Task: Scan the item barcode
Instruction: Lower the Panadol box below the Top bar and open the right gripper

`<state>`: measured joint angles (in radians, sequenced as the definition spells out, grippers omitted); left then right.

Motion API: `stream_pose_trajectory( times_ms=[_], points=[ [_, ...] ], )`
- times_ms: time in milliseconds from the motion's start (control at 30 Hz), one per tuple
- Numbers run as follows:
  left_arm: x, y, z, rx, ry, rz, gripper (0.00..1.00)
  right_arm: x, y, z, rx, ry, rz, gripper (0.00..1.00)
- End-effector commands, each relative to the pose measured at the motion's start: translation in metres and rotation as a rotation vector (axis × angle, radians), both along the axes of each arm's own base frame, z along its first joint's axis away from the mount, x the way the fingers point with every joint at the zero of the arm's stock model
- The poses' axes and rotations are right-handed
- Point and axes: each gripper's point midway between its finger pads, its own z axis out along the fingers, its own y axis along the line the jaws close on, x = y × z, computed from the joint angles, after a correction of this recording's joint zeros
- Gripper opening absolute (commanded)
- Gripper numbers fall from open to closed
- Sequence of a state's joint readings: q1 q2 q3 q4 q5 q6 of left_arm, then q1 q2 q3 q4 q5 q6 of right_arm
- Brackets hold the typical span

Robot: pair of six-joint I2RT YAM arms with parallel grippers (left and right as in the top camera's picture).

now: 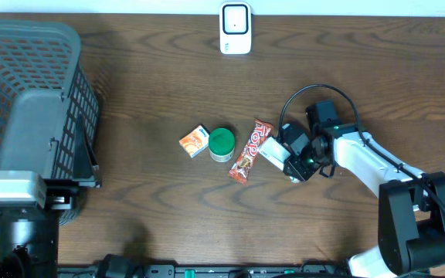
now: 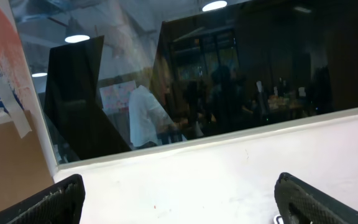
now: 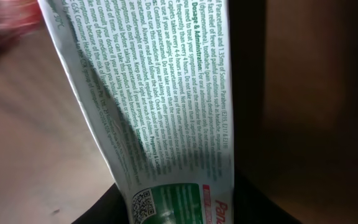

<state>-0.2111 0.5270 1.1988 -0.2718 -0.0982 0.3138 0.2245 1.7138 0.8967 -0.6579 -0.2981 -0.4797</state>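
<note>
A white medicine box [image 1: 271,151] with green and red print is held tilted over the wooden table, just right of a red candy bar [image 1: 251,150]. My right gripper [image 1: 286,161] is shut on this box. In the right wrist view the box [image 3: 160,106] fills the gap, with a dark finger pressed against each side at the bottom edge. A white barcode scanner [image 1: 236,28] stands at the table's far edge. My left gripper [image 2: 179,208] is open and empty, pointing at a white wall and a dark window.
A green-lidded jar [image 1: 222,144] and a small orange box [image 1: 195,141] sit left of the candy bar. A grey mesh basket [image 1: 29,93] takes up the left side. The right arm's black cable [image 1: 315,91] loops above the gripper.
</note>
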Motion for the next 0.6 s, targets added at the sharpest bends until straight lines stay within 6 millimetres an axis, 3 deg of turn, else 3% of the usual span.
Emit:
stream_pose_trajectory(
  times_ms=[0, 267, 567],
  points=[
    [-0.001, -0.001, -0.001, -0.001, 0.001, -0.007, 0.95, -0.015, 0.021, 0.015, 0.142, 0.072, 0.0, 0.37],
    [-0.001, -0.001, -0.002, -0.001, 0.002, -0.007, 0.95, -0.024, 0.062, 0.103, 0.469, 0.074, -0.029, 0.46],
    [0.0, -0.001, -0.003, 0.001, 0.008, -0.007, 0.95, -0.05, 0.096, 0.172, 0.851, 0.206, -0.002, 0.46]
  ],
)
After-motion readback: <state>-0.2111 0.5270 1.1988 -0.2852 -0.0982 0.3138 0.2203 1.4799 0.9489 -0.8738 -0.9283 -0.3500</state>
